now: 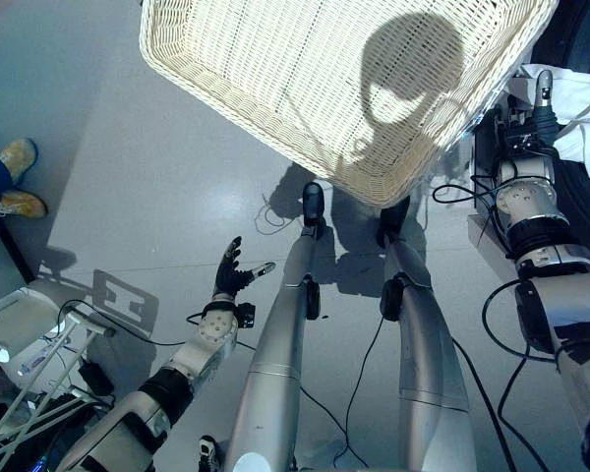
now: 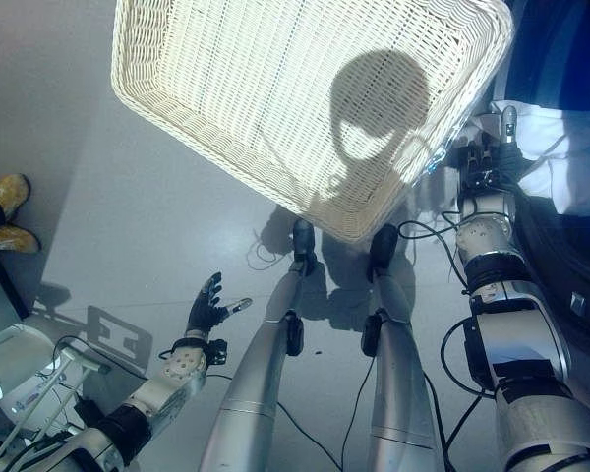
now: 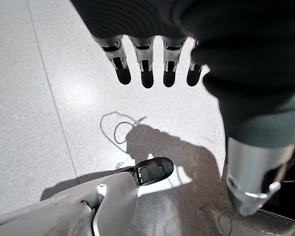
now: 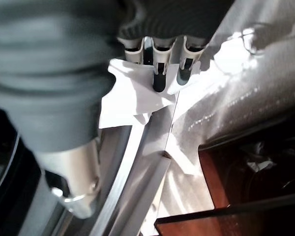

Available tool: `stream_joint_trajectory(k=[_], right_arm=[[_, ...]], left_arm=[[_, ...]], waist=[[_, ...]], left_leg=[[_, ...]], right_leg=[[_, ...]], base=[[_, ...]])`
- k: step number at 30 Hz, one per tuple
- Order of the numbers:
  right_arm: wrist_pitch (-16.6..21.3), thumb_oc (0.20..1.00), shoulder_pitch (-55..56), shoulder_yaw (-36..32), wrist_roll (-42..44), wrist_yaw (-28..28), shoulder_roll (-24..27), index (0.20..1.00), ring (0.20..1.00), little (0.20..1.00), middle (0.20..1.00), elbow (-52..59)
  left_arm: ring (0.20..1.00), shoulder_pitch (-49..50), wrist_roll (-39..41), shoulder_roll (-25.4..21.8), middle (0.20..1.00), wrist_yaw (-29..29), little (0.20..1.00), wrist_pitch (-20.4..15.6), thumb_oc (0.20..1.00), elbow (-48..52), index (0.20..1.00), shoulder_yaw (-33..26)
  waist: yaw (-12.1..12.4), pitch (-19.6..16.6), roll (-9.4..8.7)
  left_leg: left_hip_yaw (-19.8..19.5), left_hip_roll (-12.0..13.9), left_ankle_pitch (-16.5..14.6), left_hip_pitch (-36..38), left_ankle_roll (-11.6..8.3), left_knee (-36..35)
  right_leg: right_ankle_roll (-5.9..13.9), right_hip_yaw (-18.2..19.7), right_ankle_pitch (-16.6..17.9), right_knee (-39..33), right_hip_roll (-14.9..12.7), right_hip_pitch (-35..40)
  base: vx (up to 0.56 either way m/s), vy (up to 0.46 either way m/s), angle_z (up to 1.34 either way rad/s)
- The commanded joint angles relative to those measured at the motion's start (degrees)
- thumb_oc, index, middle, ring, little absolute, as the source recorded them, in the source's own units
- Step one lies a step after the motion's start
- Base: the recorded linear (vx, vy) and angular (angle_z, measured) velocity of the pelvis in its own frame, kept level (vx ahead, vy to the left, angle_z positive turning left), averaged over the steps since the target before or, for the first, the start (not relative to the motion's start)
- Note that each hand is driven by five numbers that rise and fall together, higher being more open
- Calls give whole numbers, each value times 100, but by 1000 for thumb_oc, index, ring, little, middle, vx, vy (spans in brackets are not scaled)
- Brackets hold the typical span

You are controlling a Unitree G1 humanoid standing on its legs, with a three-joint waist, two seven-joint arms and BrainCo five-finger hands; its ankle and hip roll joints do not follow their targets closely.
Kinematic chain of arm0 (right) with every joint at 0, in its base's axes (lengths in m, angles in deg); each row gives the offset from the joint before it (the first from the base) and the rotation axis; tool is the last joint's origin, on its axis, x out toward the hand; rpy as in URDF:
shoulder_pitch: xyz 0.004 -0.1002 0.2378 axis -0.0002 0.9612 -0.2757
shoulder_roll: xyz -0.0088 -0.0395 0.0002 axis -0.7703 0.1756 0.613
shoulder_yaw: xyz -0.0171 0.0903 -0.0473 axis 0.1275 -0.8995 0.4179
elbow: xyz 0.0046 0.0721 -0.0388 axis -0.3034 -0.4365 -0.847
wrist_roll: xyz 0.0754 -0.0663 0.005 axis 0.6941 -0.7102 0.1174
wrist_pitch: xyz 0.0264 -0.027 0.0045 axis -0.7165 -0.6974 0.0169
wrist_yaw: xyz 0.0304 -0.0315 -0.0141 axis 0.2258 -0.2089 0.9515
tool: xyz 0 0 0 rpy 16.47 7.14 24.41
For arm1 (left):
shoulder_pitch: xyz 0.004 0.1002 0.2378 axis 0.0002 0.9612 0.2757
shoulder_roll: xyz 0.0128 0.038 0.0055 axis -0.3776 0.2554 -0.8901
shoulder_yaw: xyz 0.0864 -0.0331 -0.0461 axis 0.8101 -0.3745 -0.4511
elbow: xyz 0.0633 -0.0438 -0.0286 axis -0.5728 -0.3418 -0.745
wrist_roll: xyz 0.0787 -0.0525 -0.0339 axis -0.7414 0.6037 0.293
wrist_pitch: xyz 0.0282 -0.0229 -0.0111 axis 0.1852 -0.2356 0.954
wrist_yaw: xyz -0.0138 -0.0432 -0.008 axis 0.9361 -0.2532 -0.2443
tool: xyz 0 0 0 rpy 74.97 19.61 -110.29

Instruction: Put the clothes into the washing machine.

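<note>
Wicker basket [image 1: 305, 69]: cream, woven, lying on the grey floor [image 1: 128, 197] ahead of the robot, showing nothing inside. White garment [image 2: 560, 147]: lying at the far right, draping over the dark rim of the washing machine [image 2: 570, 59], well apart from the basket's middle and just beside its right corner. Right hand [image 2: 497, 138]: reaching forward to the garment; in its wrist view the fingers [image 4: 159, 73] are lying straight on the white cloth [image 4: 132, 93], pressing against it rather than curling round it. Left hand [image 1: 231, 270]: hovering low on the left above the floor, fingers [image 3: 146, 73] straight and slightly spread, holding nothing. Person's shoes [image 1: 15, 177]: yellow-tan, standing at the left edge of the floor.
</note>
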Motion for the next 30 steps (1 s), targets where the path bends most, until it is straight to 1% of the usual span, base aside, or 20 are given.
stream_joint_trajectory(k=[1, 2, 3, 5, 8, 17, 18, 19, 20, 21, 25, 26, 27, 28, 30], right_arm=[[654, 200, 24, -35, 1053, 321, 721, 200, 200, 200, 200, 473], [875, 200, 72, -166, 1292, 424, 717, 200, 200, 200, 200, 585], [954, 200, 84, -198, 1297, 405, 710, 200, 200, 200, 200, 623], [1218, 200, 66, -229, 1315, 300, 705, 200, 200, 200, 200, 739], [1516, 200, 45, -312, 1340, 81, 763, 200, 200, 200, 200, 855], [1590, 200, 56, -326, 1390, 156, 812, 200, 200, 200, 200, 920], [1758, 200, 199, -375, 1187, 253, 888, 200, 200, 200, 200, 1045], [1758, 200, 199, -375, 1187, 253, 888, 200, 200, 200, 200, 1045], [1671, 200, 419, -454, 746, 328, 1025, 200, 200, 200, 200, 996], [1689, 200, 508, -460, 637, 467, 1062, 200, 200, 200, 200, 964], [1781, 200, 828, -567, 364, 611, 1170, 200, 200, 200, 200, 1121], [1840, 200, 984, -625, 201, 603, 1190, 200, 200, 200, 200, 1274], [1840, 200, 984, -625, 201, 603, 1190, 200, 200, 200, 200, 1274], [1875, 200, 1119, -706, -3, 436, 1233, 200, 200, 200, 200, 1454], [1924, 200, 1208, -769, -43, 358, 1283, 200, 200, 200, 200, 1512]], left_arm=[[1000, 636, 141, 45, 1000, -60, 1000, -152, 1000, 326, 1000, 6], [1000, 653, 184, 14, 1000, -89, 1000, -153, 1000, 363, 1000, 33], [1000, 657, 183, 12, 1000, -96, 1000, -146, 1000, 378, 1000, 40], [1000, 669, 160, 12, 1000, -133, 1000, -125, 1000, 430, 1000, 61], [1000, 692, 169, -11, 1000, -142, 1000, -99, 1000, 471, 1000, 57], [1000, 731, 154, -21, 1000, -126, 1000, -109, 1000, 514, 1000, 40], [1000, 752, 179, -13, 1000, -113, 1000, -131, 1000, 555, 1000, -29], [1000, 752, 179, -13, 1000, -113, 1000, -131, 1000, 555, 1000, -29], [1000, 795, 168, -29, 1000, -61, 1000, -119, 1000, 606, 1000, -55], [1000, 815, 125, -48, 1000, -17, 1000, -127, 1000, 580, 1000, -101], [1000, 939, 81, -106, 1000, 87, 1000, -192, 1000, 533, 1000, -230], [1000, 996, 45, -111, 1000, 131, 1000, -213, 1000, 520, 1000, -301], [1000, 996, 45, -111, 1000, 131, 1000, -213, 1000, 520, 1000, -301], [1000, 1047, 32, -119, 1000, 164, 1000, -219, 1000, 503, 1000, -368], [1000, 1091, 19, -120, 1000, 211, 1000, -229, 1000, 473, 1000, -418]], waist=[[-158, -72, 720], [-176, -72, 713], [-181, -72, 711], [-191, -72, 702], [-212, -72, 694], [-216, -72, 701], [-235, -72, 722], [-235, -72, 722], [-254, -72, 754], [-262, -72, 736], [-317, -72, 650], [-345, -72, 605], [-345, -72, 605], [-376, -72, 551], [-400, -72, 511]], left_leg=[[120, -136, -180, 221, -161, 1], [122, -125, -183, 238, -162, -18], [120, -124, -184, 241, -161, -22], [122, -129, -190, 255, -154, -26], [131, -130, -203, 300, -145, -37], [138, -129, -200, 329, -140, -53], [150, -147, -189, 401, -131, -52], [150, -147, -189, 401, -131, -52], [150, -195, -233, 505, -112, 94], [139, -216, -268, 570, -92, 141], [144, -241, -350, 717, -48, 224], [165, -240, -380, 772, -36, 246], [165, -240, -380, 772, -36, 246], [191, -233, -403, 847, -32, 261], [207, -219, -425, 902, -32, 284]], right_leg=[[598, -52, -175, 106, 176, 286], [604, -40, -181, 99, 176, 305], [604, -33, -184, 100, 179, 309], [602, -19, -178, 86, 192, 320], [601, -4, -170, 66, 200, 361], [600, 4, -176, 62, 198, 389], [580, 37, -257, 156, 215, 454], [580, 37, -257, 156, 215, 454], [553, 47, -319, 297, 187, 534], [545, 38, -325, 306, 186, 600], [538, -1, -334, 320, 177, 755], [535, -8, -347, 316, 179, 827], [535, -8, -347, 316, 179, 827], [534, -10, -364, 328, 192, 907], [531, -8, -381, 355, 199, 965]], base=[[0, 0, 0], [0, 0, 0], [0, 0, 0], [0, 0, 0], [0, 0, 0], [0, 0, 0], [0, 0, 0], [-62, 39, -5], [-53, 3, -5], [-64, -13, -4], [-14, -11, -1], [0, 0, 0], [0, 0, 0], [0, 0, 0], [-5, -4, -3]])
